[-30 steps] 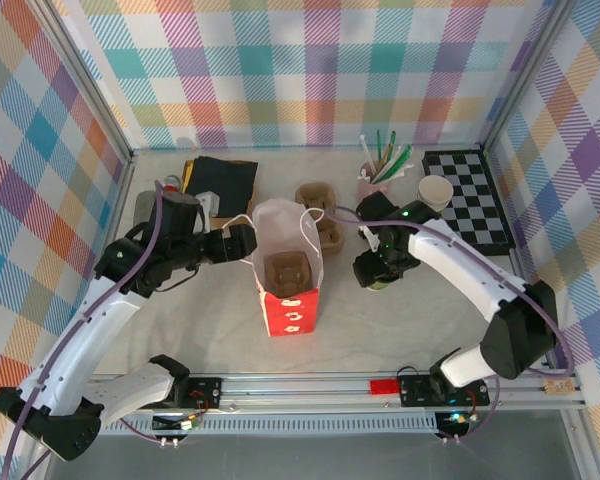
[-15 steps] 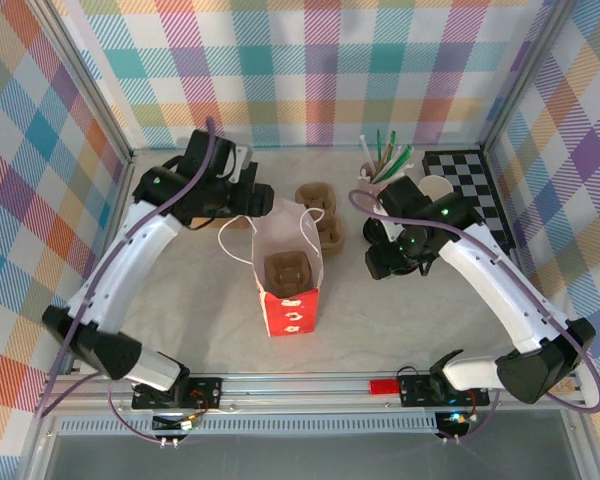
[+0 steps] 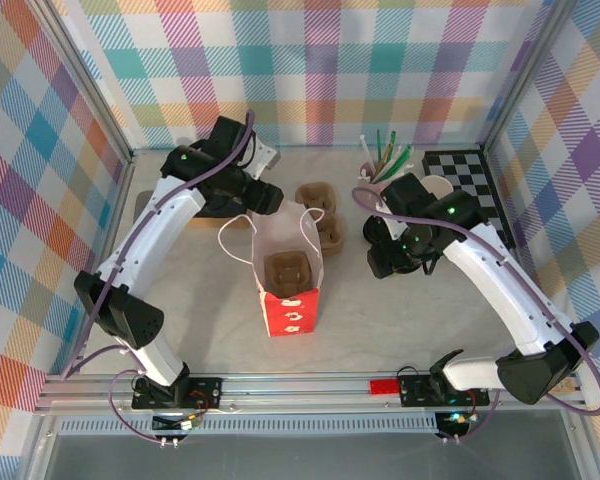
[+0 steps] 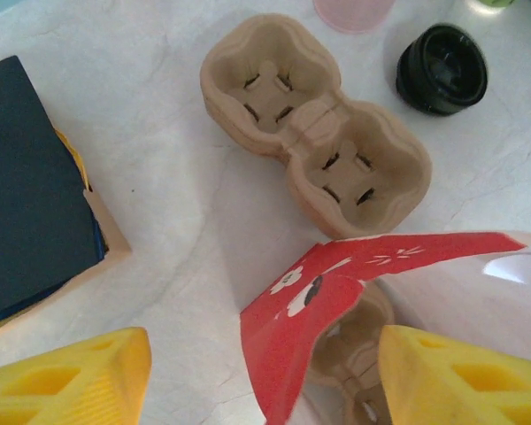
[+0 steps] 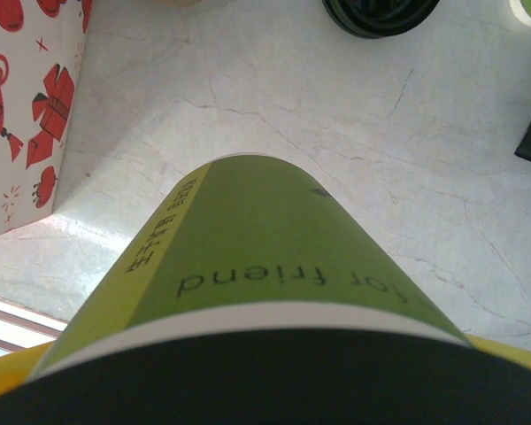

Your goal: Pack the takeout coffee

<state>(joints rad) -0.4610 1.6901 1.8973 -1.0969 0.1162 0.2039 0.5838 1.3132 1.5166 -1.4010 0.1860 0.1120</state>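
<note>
Green paper under a black lid fills the right wrist view: the coffee (image 5: 257, 239) is clamped in the right gripper (image 3: 388, 258). Its lid end is nearest the camera and its body points out over the pale surface (image 5: 274, 97). From above, that gripper hangs to the right of the bag (image 3: 285, 262), near it and toward the back of the surface.

The bag stands upright and open, white with red prints, and a carrier (image 3: 283, 270) sits inside it. A second carrier (image 4: 314, 146) with 2 wells lies on the surface just behind the bag. A black round piece (image 4: 442, 66) rests near it, with a pink cup (image 4: 354, 11) beyond.

The left gripper (image 4: 261, 345) is at the bag's rear rim. Its 2 yellow fingers (image 4: 71, 381) are spread wide with the rim's red edge between them; I cannot tell whether either touches the paper. A box of dark napkins (image 4: 26, 186) shows at the left of that wrist view. A checkerboard (image 3: 470, 195) lies at the back right corner.
</note>
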